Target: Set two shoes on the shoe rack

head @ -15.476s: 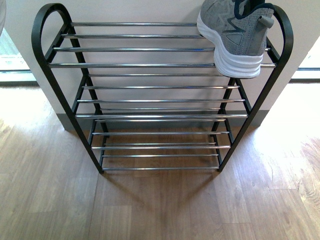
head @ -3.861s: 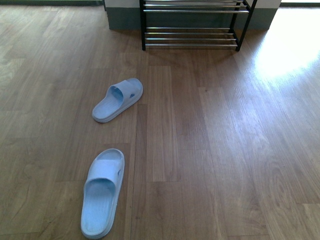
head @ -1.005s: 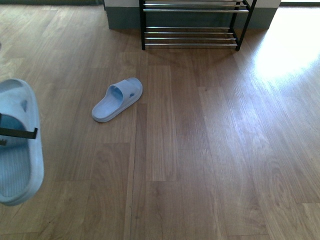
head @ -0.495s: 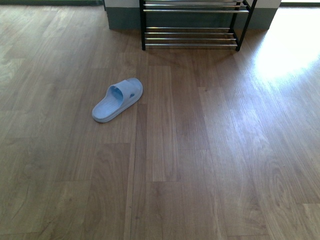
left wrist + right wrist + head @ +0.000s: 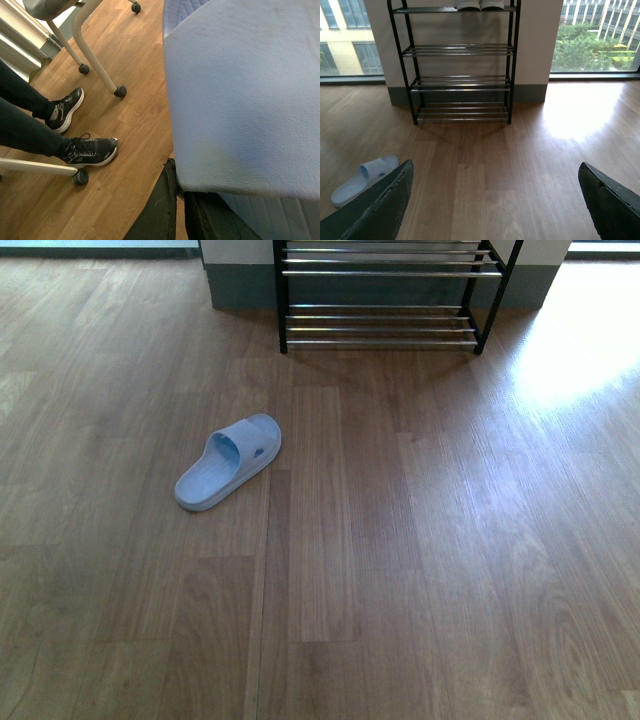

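Note:
One pale blue slide sandal (image 5: 228, 461) lies on the wood floor left of centre, also seen low in the right wrist view as the slide sandal (image 5: 364, 178). A second slide sandal (image 5: 245, 95) fills the left wrist view, with my left gripper (image 5: 180, 192) shut on its edge; that arm is out of the front view. The shoe rack (image 5: 380, 325) stands against the wall at the far end. In the right wrist view the shoe rack (image 5: 462, 82) shows its tiers, with white soles of two shoes (image 5: 480, 5) on the top shelf. My right gripper (image 5: 495, 200) is open over bare floor.
In the left wrist view a person's legs and black sneakers (image 5: 87, 150) stand beside castered chair legs (image 5: 97, 65). A grey skirting and wall (image 5: 235, 285) back the rack. Large windows (image 5: 592, 37) flank it.
The near sandal left the floor and rose out of the front view in my left gripper. The front view has since shifted, so the remaining sandal and rack sit slightly lower in it.

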Available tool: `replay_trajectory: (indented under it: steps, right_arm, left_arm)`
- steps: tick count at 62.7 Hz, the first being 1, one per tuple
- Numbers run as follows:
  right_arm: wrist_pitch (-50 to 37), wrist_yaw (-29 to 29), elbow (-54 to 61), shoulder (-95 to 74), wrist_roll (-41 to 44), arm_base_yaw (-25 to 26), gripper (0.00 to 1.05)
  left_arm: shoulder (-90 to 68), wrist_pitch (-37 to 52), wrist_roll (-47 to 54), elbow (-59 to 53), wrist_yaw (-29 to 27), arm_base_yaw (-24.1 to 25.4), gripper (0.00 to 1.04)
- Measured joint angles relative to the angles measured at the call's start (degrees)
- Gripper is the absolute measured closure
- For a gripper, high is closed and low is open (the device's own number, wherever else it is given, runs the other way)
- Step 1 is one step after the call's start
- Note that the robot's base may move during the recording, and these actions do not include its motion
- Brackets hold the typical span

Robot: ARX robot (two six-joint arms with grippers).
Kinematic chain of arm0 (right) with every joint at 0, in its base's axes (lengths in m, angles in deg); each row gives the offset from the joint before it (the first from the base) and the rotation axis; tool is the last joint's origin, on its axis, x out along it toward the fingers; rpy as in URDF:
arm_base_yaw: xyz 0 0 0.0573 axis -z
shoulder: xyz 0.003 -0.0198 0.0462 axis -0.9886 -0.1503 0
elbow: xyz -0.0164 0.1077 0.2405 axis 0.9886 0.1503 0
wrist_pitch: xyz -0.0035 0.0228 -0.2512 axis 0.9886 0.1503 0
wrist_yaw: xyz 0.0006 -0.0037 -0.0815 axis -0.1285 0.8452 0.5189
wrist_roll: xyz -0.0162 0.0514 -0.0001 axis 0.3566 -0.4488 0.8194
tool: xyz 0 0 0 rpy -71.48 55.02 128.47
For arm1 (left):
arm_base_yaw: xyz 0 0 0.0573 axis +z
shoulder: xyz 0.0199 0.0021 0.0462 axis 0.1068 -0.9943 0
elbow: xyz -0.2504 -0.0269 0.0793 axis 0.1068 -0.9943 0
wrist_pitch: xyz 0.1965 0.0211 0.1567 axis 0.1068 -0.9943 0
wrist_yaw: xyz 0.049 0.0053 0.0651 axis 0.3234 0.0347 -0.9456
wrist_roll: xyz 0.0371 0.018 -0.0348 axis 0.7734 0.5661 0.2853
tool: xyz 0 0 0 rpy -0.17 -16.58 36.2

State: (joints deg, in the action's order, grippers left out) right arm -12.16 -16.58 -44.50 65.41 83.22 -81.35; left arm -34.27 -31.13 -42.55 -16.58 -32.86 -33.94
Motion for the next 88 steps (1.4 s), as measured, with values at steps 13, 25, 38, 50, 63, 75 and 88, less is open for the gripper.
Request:
replay_trajectory:
  steps: [13,25,38,50,63,75,88]
  right_arm:
    - [0.0,0.0,0.0,0.0,0.0,0.0,0.09]
    - [0.0,0.0,0.0,0.0,0.0,0.0,0.09]
    - [0.0,0.0,0.0,0.0,0.0,0.0,0.09]
    - [0.0,0.2,0.0,0.0,0.0,0.0,0.09]
    - [0.0,0.2,0.0,0.0,0.0,0.0,0.09]
    - [0.0,0.1,0.0,0.0,0.0,0.0,0.09]
    - [0.0,0.0,0.0,0.0,0.0,0.0,0.09]
  left_arm:
    - [0.0,0.0,0.0,0.0,0.0,0.0,1.03]
    - [0.0,0.0,-0.1,0.0,-0.1,0.0,1.03]
    - [0.0,0.0,-0.2,0.0,-0.1,0.0,1.03]
    - [0.0,0.0,-0.2,0.0,0.0,0.0,1.03]
    - [0.0,0.0,-0.2,0.0,-0.1,0.0,1.03]
    - [0.0,0.0,-0.3,-0.1,-0.1,0.0,1.03]
    - [0.0,0.0,-0.4,-0.2,0.0,0.0,1.03]
